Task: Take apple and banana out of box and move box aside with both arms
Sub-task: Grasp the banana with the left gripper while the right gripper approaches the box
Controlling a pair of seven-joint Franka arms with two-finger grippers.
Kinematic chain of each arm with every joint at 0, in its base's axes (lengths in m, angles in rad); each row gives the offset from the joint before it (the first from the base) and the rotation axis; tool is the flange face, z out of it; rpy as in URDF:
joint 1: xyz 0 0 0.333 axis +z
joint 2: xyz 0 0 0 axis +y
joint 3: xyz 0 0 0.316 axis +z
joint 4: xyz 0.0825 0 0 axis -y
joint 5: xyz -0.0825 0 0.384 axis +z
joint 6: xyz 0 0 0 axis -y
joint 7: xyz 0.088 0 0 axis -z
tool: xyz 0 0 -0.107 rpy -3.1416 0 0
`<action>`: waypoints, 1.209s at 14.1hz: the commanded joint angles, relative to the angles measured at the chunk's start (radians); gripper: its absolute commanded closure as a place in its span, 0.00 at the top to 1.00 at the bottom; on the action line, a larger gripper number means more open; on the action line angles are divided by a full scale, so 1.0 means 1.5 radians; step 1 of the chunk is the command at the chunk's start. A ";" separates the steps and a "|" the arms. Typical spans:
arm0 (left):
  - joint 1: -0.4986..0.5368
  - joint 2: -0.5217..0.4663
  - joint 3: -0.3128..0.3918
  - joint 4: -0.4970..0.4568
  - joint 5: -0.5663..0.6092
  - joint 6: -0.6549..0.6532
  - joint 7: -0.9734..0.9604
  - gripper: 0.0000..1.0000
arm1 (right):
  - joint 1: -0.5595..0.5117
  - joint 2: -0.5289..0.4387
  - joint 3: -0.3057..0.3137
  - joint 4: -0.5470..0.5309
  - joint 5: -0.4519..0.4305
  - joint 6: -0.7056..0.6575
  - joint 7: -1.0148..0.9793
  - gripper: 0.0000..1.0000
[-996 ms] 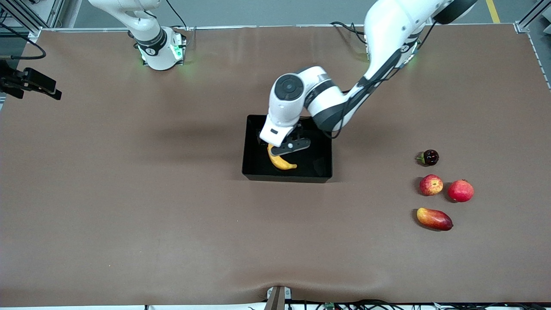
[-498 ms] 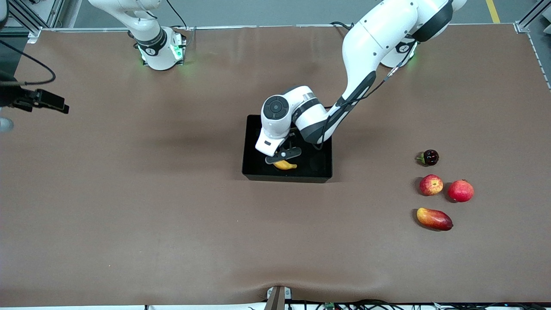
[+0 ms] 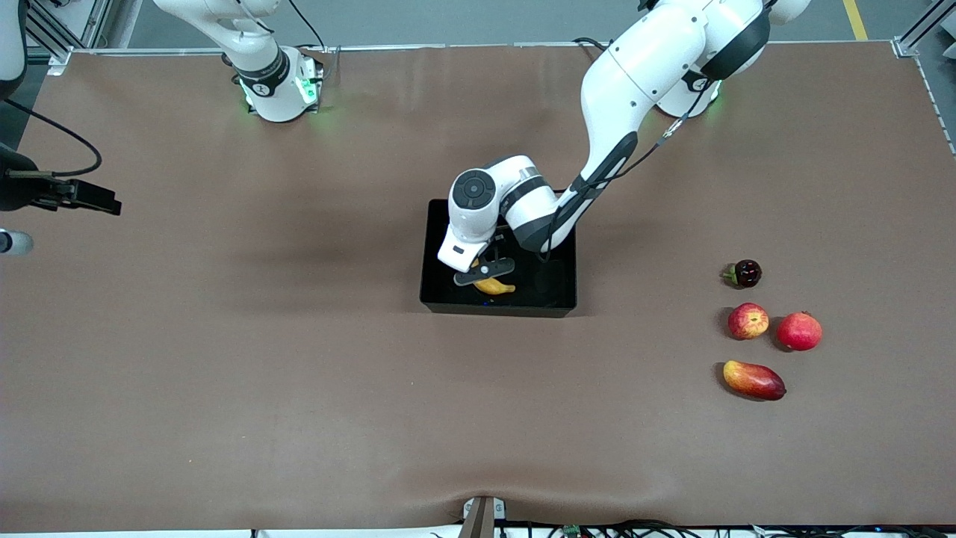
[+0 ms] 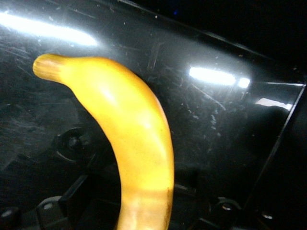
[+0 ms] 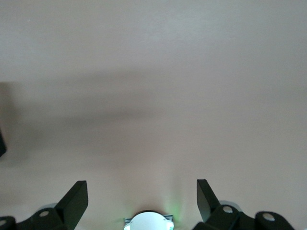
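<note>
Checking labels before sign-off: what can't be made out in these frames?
- Left gripper, front view: its fingers are partly hidden by its own wrist; grip unclear.
- Banana, left wrist view: its lower end is cut off by the frame edge.
- Box floor, front view: partly covered by the left arm.
- Right gripper, front view: cut off at the frame edge.
- Small dark fruit: too small to identify.
</note>
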 commanded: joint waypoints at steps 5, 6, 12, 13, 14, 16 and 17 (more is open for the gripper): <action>-0.016 -0.014 0.009 0.036 0.013 0.000 -0.019 0.00 | 0.033 0.050 0.009 -0.003 0.082 -0.004 0.082 1.00; -0.015 -0.027 0.009 0.036 0.016 -0.001 -0.018 0.00 | 0.036 0.053 0.010 -0.004 0.091 0.003 0.082 1.00; 0.006 -0.125 0.009 0.037 0.006 -0.070 -0.014 0.00 | 0.131 0.065 0.010 -0.093 0.135 0.128 0.165 1.00; 0.019 -0.150 0.007 0.037 0.006 -0.093 -0.012 0.00 | 0.140 0.065 0.011 -0.104 0.142 0.144 0.167 1.00; 0.027 -0.170 0.004 0.037 0.005 -0.120 -0.012 0.00 | 0.157 0.075 0.011 -0.111 0.159 0.145 0.169 1.00; 0.043 -0.217 0.004 0.037 -0.015 -0.168 -0.010 0.00 | 0.212 0.105 0.010 -0.134 0.184 0.177 0.170 1.00; 0.060 -0.235 0.003 0.037 -0.023 -0.186 -0.007 0.00 | 0.238 0.112 0.010 -0.155 0.185 0.216 0.171 1.00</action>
